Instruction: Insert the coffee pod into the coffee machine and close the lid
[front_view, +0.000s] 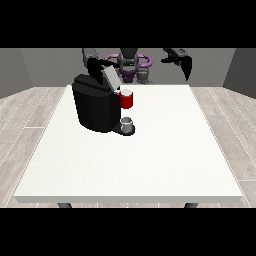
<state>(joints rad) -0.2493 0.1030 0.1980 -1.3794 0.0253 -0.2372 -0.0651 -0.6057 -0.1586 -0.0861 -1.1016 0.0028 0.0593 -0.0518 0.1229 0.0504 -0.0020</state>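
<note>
The black coffee machine (95, 107) stands on the left half of the white table (165, 150). Its grey lid (111, 76) is tilted up and open. At the machine's front a red pod holder (127, 101) carries a pale round top (126, 92), which looks like the coffee pod seated in it. Below it a small grey cup (128, 122) sits on the machine's base. The hand at the view's left (96, 68) is right behind the raised lid, at its upper edge. The hand at the view's right (186, 65) hangs in the air beyond the table's far right, fingers straight and pointing down.
The robot's torso (130, 65) is behind the table's far edge. Bare white tabletop spreads right of and in front of the machine. Wooden floor surrounds the table.
</note>
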